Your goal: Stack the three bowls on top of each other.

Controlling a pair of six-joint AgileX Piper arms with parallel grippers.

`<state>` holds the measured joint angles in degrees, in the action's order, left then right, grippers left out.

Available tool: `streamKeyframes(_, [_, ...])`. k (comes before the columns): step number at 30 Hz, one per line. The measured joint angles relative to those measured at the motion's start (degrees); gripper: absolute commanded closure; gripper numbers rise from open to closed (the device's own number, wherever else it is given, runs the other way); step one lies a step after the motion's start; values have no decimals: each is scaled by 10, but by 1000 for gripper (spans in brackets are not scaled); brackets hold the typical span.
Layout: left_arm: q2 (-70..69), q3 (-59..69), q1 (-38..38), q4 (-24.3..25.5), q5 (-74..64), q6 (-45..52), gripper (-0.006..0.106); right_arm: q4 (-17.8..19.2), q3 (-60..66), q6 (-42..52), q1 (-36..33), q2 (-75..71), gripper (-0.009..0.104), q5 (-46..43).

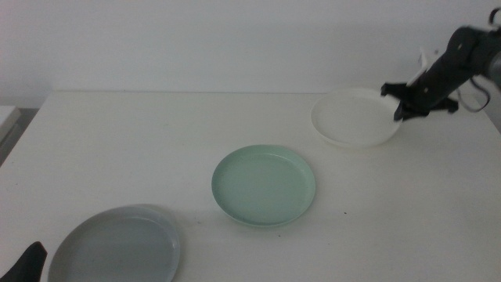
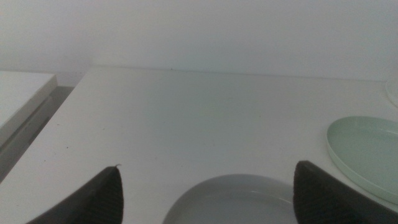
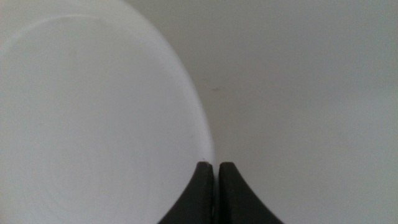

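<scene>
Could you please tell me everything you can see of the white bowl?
The white bowl is shallow, round and plate-like with a low rim, smooth, plain and empty. It sits upright on the table, far right, apart from the other two bowls. The right hand is at its right rim, jaws closed together on or against the edge; whether they truly pinch it is unclear.

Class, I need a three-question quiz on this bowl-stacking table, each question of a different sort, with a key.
1. True or false: the mint green bowl sits on the grey-blue bowl.
2. Which bowl's rim is the right gripper shut on? A white B mint green C grey-blue
3. Fill in: the left gripper waits with its fingers ____.

Key: 1 false, they lie apart. 2 A, the white bowl. 3 open.
</scene>
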<state>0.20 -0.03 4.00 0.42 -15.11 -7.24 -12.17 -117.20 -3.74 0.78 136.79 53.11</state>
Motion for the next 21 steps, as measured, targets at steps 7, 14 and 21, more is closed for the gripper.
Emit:
streamKeyframes(7, [0, 0, 0, 0, 0, 0, 7, -93, 119, 97, -19, -150, 98, -4])
streamKeyframes(14, [0, 0, 0, 0, 0, 0, 7, -147, 293, 123, -130, -250, 98, -79])
streamKeyframes(21, [0, 0, 0, 0, 0, 0, 7, -148, 312, 113, -214, -227, 98, -111])
